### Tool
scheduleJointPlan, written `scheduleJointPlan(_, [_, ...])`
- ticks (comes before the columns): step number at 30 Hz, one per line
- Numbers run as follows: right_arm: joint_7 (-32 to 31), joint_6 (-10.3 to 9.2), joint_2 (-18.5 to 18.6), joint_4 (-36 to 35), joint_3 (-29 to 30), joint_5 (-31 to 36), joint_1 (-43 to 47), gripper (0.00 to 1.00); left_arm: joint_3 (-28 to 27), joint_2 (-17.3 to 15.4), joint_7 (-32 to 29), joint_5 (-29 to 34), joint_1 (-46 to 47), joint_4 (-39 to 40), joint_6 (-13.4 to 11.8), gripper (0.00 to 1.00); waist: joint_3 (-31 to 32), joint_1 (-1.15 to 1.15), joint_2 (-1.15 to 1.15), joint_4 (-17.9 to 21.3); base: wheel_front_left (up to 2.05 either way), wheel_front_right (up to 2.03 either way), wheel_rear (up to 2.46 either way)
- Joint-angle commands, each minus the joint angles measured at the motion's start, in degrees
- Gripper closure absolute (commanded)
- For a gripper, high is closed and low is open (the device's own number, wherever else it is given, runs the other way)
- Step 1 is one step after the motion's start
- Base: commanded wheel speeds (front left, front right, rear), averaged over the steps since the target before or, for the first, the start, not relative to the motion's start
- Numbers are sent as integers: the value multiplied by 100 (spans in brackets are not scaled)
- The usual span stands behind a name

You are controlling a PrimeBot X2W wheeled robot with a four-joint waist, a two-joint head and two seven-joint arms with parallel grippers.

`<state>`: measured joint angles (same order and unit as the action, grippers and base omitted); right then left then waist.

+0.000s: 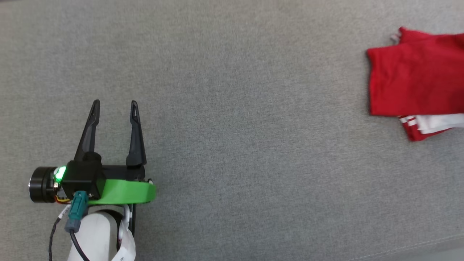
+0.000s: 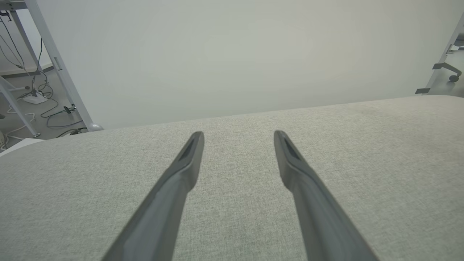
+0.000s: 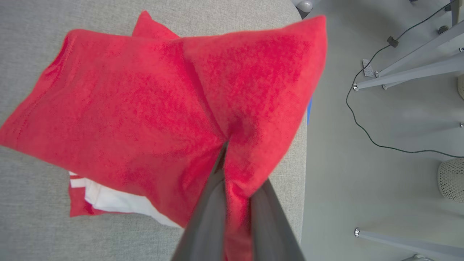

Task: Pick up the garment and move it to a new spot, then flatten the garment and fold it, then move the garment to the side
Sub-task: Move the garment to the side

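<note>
Right gripper [image 3: 226, 148] has jaws clamped on the seemingly folded garment [image 1: 413, 76], far right on the tabletop [image 1: 232, 108]; left gripper [image 1: 115, 104] idles, jaws apart. Slide it low, preserving the folds.

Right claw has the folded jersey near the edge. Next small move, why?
Probably lower the right claw and open it: it is shut on a pinch of the garment, which looks folded and already lies far right, near the edge of the grey surface. The left claw is open, well away.
</note>
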<state>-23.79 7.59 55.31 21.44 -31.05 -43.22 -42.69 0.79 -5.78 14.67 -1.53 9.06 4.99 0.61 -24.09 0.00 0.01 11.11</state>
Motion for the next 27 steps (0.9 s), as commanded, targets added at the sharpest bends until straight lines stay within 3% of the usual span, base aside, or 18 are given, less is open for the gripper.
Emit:
scheduleJointPlan(1, [87,-10,5,176,88,67,-183,100,-10,-62,33,52,141,61,18,0,-533,0,-1,-2,0,0,0])
scheduleJointPlan(9, [388,-10,-35,1436,564,270,-704,100,34,-117,33,104,342,258,-8,0,-944,0,-1,-134,0,0,0])
scheduleJointPlan(15, [710,-10,-246,1945,745,387,-924,100,32,-146,33,113,368,283,-54,0,-1001,0,-1,-174,0,0,0])
scheduleJointPlan(16, [843,-10,-285,2058,806,463,-970,67,31,-140,33,107,366,277,-68,0,-976,0,-1,-183,0,0,0])
scheduleJointPlan(17, [919,-10,-341,2166,833,534,-996,0,38,-132,33,100,358,260,-78,0,-928,0,-1,-195,0,0,0])
scheduleJointPlan(22, [1049,-10,-392,2468,870,766,-1020,0,97,-66,33,41,268,159,-108,0,-550,0,-1,-283,0,0,0])
scheduleJointPlan(27, [1630,-10,-365,2367,988,1034,-999,0,162,20,33,-47,54,13,-137,0,0,0,-1,-436,0,0,0])
